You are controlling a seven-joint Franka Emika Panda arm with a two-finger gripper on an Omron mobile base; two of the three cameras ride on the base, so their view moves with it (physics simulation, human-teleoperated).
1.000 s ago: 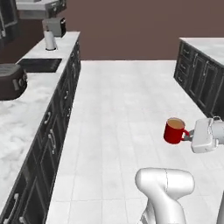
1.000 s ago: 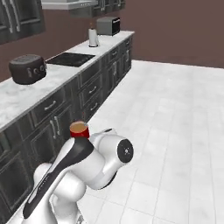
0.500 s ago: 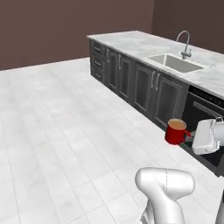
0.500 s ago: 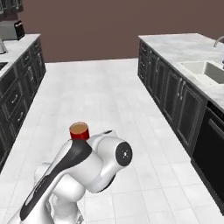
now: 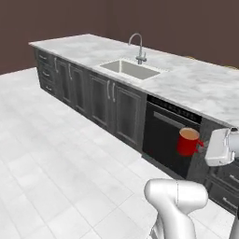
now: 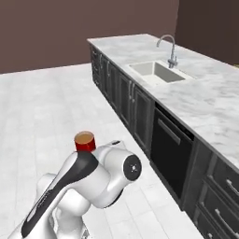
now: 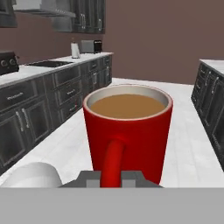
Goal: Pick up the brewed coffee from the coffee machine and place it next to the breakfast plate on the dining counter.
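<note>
1. Sink counter [image 5: 196, 84]: long marble top on dark cabinets, running across the upper right of the left base view; it is the dining counter, but placing is not yet beginning.
2. Arm: carrying its load over open floor.
3. Brewed coffee [image 5: 188, 141]: riding upright at right centre, off the machine; pickup judged done.
4. Gripper [image 7: 112, 179]: clamping the mug's handle [image 7: 112, 159].
</note>
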